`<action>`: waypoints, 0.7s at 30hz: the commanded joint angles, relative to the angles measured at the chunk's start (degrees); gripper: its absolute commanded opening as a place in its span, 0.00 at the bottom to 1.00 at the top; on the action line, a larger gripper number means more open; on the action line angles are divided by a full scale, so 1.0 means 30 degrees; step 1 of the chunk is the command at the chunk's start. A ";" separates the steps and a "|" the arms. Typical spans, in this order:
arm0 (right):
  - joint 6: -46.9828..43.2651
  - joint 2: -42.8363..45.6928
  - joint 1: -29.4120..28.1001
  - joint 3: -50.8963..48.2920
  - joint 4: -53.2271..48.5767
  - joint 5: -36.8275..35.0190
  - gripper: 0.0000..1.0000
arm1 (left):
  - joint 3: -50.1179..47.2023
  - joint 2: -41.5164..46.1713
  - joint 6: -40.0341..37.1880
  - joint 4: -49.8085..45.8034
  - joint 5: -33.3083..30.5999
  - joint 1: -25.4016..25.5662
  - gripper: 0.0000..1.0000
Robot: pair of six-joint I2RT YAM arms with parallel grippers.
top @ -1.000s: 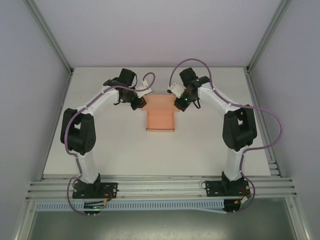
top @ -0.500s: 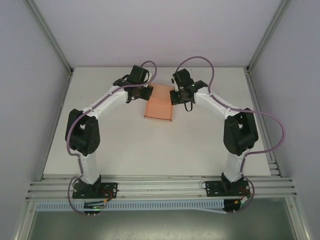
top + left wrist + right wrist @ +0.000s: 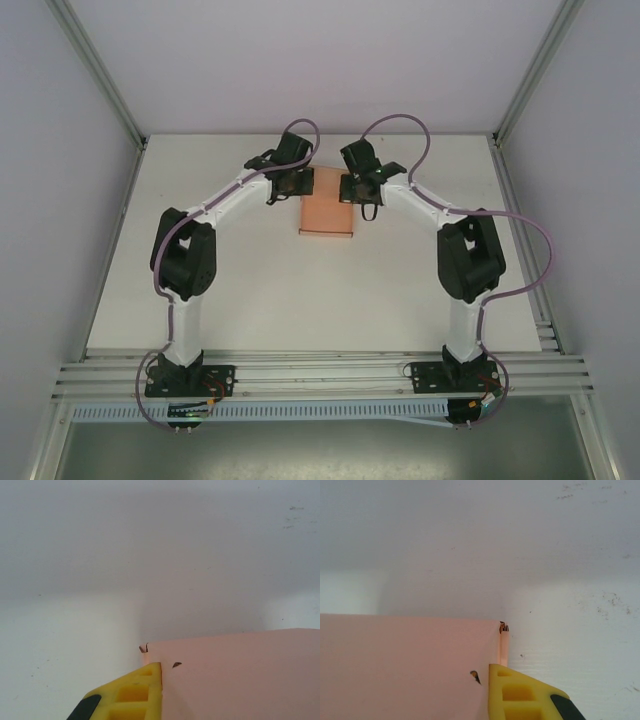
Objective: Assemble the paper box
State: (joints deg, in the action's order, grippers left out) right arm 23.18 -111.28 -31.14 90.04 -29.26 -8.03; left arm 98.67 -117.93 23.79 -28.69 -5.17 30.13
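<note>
Left gripper sits at the far-left corner of the box, past mid-table. Left wrist cam: one yellow finger touches the box's left edge. Card hides the other finger, but the gripper is shut. Box is a flat salmon-pink rectangle held up off the table between both grippers. Right gripper sits at the far-right corner, mirrored. Right wrist cam: one yellow finger against the box's right edge, by a thin side wall. That gripper is shut too.
</note>
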 commanded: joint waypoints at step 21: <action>0.0916 0.2151 -0.2170 -0.4677 0.4545 -0.4120 0.00 | -0.4003 0.0434 0.2506 0.2724 0.3074 0.1035 0.00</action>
State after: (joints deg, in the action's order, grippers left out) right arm 24.62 -107.96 -35.57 77.93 -21.06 -17.19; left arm 90.85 -117.89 29.69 -20.21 -4.10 31.31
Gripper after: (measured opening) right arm 0.051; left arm 0.048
